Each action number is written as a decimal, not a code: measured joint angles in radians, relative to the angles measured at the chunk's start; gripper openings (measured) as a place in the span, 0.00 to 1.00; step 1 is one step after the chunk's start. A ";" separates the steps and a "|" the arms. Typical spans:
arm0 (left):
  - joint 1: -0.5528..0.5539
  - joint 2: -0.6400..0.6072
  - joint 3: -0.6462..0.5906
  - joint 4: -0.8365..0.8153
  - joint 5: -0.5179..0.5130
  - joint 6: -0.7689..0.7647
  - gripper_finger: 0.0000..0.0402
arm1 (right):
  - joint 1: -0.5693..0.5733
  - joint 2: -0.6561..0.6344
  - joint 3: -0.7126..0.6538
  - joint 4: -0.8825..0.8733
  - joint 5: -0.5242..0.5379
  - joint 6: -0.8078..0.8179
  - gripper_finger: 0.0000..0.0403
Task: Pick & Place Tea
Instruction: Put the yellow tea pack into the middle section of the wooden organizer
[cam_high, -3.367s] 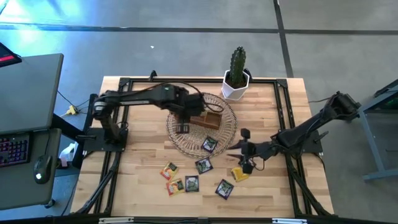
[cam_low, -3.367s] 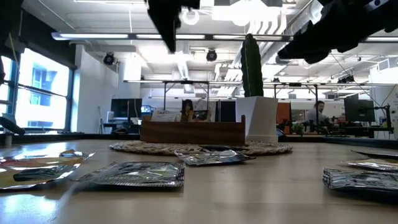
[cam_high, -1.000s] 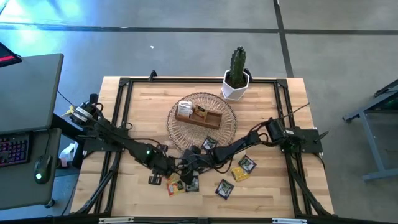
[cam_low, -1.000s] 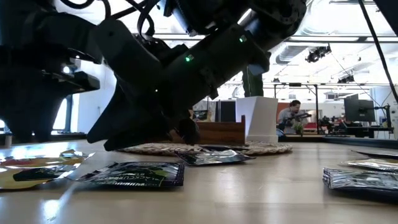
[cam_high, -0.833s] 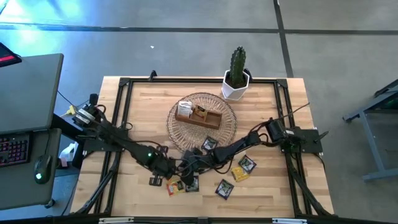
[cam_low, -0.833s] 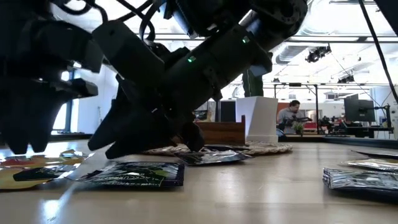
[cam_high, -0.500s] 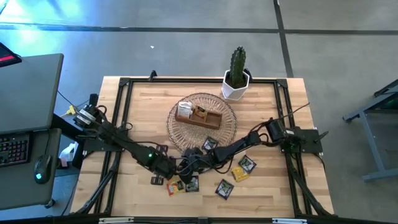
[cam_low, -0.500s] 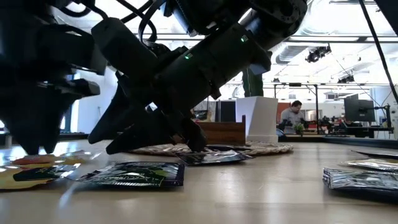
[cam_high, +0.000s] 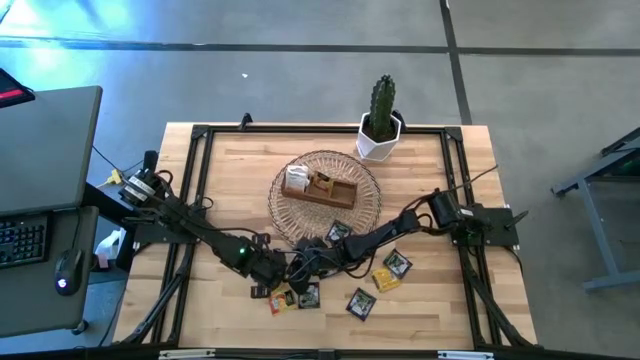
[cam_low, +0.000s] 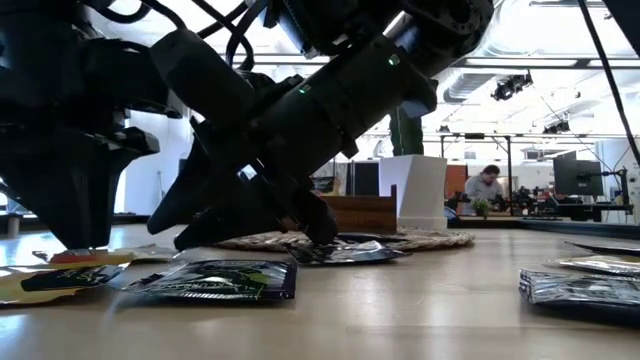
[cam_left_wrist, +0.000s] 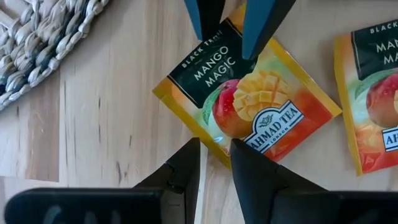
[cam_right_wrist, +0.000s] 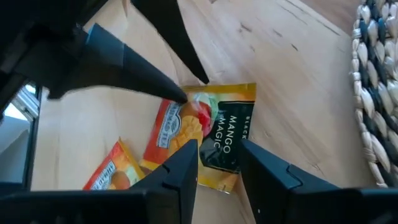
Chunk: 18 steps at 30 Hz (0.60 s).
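Both grippers meet low over one orange and black "Mango Magic" tea packet (cam_left_wrist: 249, 106) (cam_right_wrist: 211, 124) that lies flat on the table near the basket. My left gripper (cam_high: 270, 272) (cam_left_wrist: 214, 163) is open a narrow gap over one side edge of it. My right gripper (cam_high: 297, 268) (cam_right_wrist: 219, 163) is open over its black end. In the high view the grippers hide this packet. Other packets lie flat nearby: orange (cam_high: 281, 299), dark green (cam_high: 308, 295), dark (cam_high: 360, 303), yellow (cam_high: 386, 280), dark (cam_high: 397, 263), and one on the basket's edge (cam_high: 337, 231). My left gripper points down at the packet's side edge (cam_left_wrist: 214, 144), which shows in the gap between the fingers; I cannot tell whether the tips touch it. My right gripper slants down at the black end (cam_right_wrist: 219, 177), which reaches into its gap; I cannot tell whether it touches.
The round wicker basket (cam_high: 370, 195) holds the brown wooden box (cam_high: 320, 187) at the table's middle. A cactus in a white pot (cam_high: 380, 135) stands at the far edge. Another orange packet (cam_left_wrist: 373, 106) lies close beside the one under the grippers. People sit in the room behind.
My left gripper has come down and toward the table's near edge, close to my right gripper and the mango packet, now low over the table. My right gripper has come down and in toward the table's middle. The packets lie where they were.
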 joint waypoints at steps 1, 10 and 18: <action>0.000 0.000 0.000 0.001 0.000 0.000 0.22 | -0.002 -0.004 -0.001 0.001 -0.001 -0.008 0.27; 0.000 -0.002 0.001 0.008 -0.004 -0.022 0.22 | -0.010 -0.090 -0.003 -0.090 -0.066 0.046 0.21; 0.000 -0.001 0.000 0.049 -0.016 -0.037 0.22 | 0.008 -0.115 -0.002 -0.304 -0.044 0.268 0.21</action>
